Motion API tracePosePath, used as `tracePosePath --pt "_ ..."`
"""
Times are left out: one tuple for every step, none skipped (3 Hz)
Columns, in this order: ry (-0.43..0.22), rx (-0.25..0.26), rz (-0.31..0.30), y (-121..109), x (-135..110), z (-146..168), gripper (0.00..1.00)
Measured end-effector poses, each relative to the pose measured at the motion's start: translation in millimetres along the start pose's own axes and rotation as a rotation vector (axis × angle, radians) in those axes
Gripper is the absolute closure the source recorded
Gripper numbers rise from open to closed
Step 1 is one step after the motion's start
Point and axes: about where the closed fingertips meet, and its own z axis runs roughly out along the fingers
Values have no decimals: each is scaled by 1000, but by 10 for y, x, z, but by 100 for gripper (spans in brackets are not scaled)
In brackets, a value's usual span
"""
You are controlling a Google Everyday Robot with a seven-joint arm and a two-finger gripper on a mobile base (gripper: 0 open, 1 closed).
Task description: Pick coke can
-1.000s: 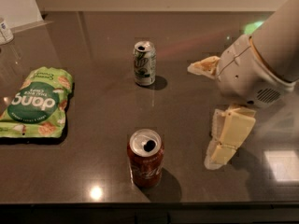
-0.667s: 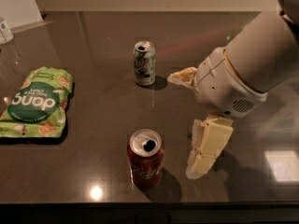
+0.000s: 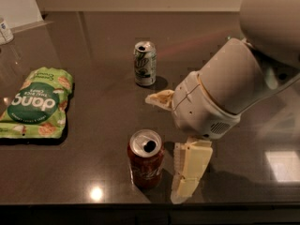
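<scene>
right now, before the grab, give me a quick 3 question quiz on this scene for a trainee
1. True or false: the pincer is shut on the coke can.
2. What lies at the left side of the table? A) a green Dang snack bag B) a plate C) a mug
3. Which can stands nearer the table's front edge?

Key
1. False: the pincer is open, low over the table just right of the coke can.
2. A
3. The coke can; the white-and-green can stands farther back.
</scene>
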Motion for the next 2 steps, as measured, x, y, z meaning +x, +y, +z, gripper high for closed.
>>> tracePosePath --pt "-15 -58 -61 140 -95 179 0" --pt "-18 -96 -88 190 -145 293 18"
